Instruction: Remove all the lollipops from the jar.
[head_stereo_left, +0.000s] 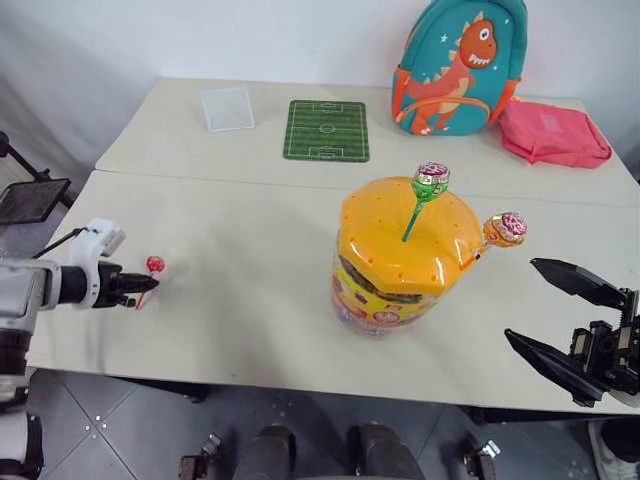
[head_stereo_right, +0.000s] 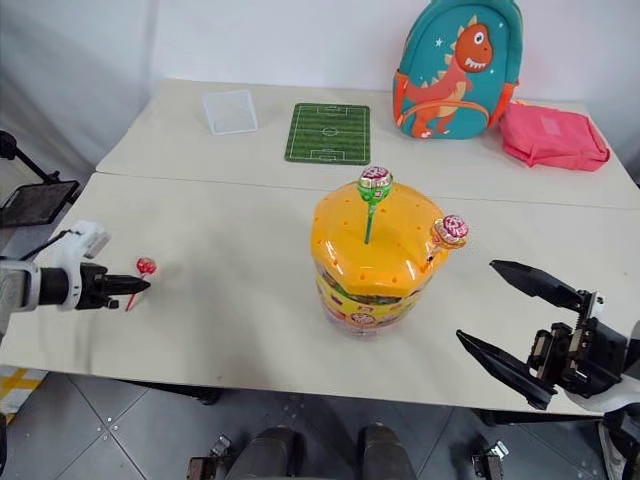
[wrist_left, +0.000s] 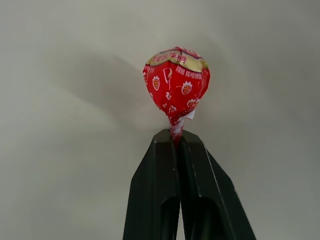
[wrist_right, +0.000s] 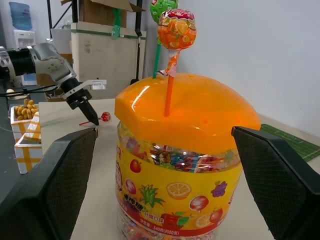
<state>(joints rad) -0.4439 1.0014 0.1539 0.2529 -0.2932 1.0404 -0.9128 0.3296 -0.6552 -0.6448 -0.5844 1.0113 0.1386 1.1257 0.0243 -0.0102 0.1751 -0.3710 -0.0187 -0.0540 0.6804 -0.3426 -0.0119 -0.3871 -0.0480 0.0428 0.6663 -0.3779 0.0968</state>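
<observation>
The jar (head_stereo_left: 392, 290) stands at the middle right of the near table, clear with a yellow fruit label and a domed orange lid (head_stereo_left: 400, 235). Two lollipops stand in the lid's holes: a green-stick one (head_stereo_left: 431, 180) on top and an orange-stick one (head_stereo_left: 507, 228) at the lid's right edge. My left gripper (head_stereo_left: 150, 283) is at the table's left, low over the top, shut on the stick of the red lollipop (wrist_left: 176, 80). My right gripper (head_stereo_left: 520, 300) is open to the right of the jar, its wide jaws facing the jar without touching it.
On the far table lie a dinosaur backpack (head_stereo_left: 460, 65), a pink pouch (head_stereo_left: 553, 130), a green football-pitch mat (head_stereo_left: 327, 130) and a clear flat tray (head_stereo_left: 227, 108). A black stand (head_stereo_left: 30, 200) is off the table's left edge.
</observation>
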